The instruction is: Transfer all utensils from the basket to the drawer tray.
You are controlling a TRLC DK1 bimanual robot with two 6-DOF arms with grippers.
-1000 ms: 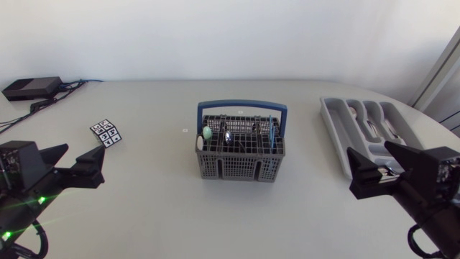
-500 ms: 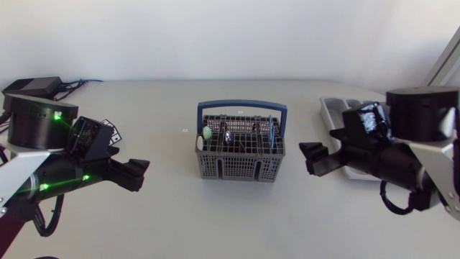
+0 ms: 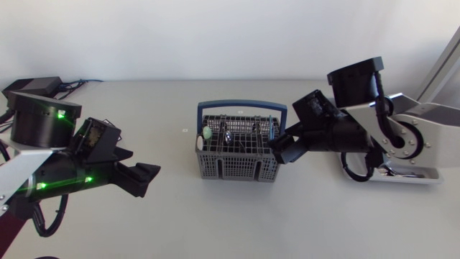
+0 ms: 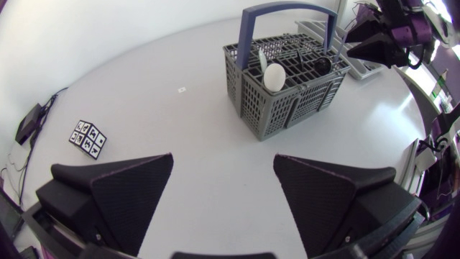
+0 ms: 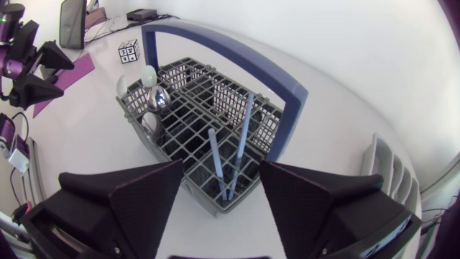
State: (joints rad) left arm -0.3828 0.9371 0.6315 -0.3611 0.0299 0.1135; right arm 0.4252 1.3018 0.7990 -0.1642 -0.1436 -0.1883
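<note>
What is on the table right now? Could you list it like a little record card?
Basket: grey with a blue handle, mid-table
In basket: pale spoon, shiny spoon, two blue handles, all standing upright
Drawer tray: grey, on the right arm's side, apart from the basket
Left gripper: open, empty, well short of the basket
Right gripper: open, empty, at the basket's edge by the blue handles
Also: small checkered cube near the left arm

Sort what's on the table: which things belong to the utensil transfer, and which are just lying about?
Job: basket; utensils standing in it; drawer tray.

Lying about: patterned marker cube; black box with cables; small white tag.
</note>
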